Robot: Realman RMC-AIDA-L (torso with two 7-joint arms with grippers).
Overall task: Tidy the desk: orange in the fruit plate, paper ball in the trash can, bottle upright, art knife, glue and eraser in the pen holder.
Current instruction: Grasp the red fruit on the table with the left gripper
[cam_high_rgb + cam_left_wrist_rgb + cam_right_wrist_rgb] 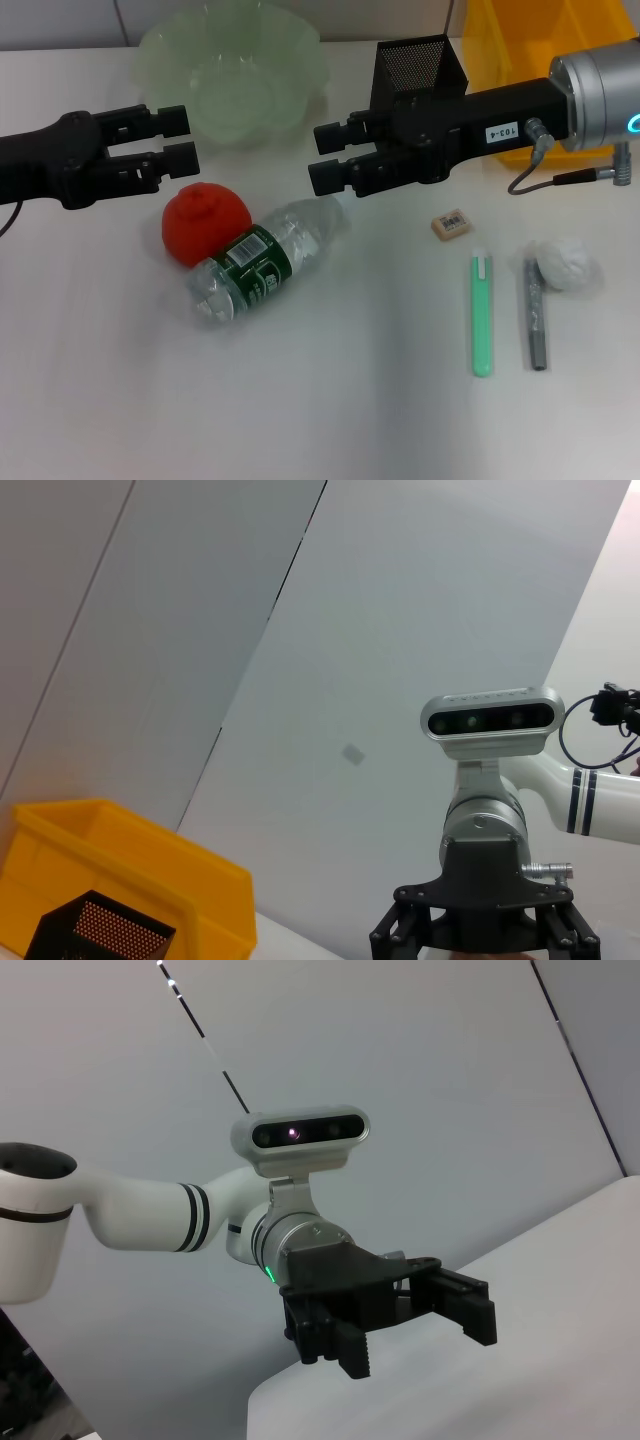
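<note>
Bottle lies against orange; open table beyond.

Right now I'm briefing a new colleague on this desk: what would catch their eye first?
Two black grippers, the left gripper and right gripper, face each other open above the table. Below them the red-orange orange touches the bottle, which lies on its side. The yellow trash can stands behind the right arm.

Bottle lies touching orange, seemingly.
</note>
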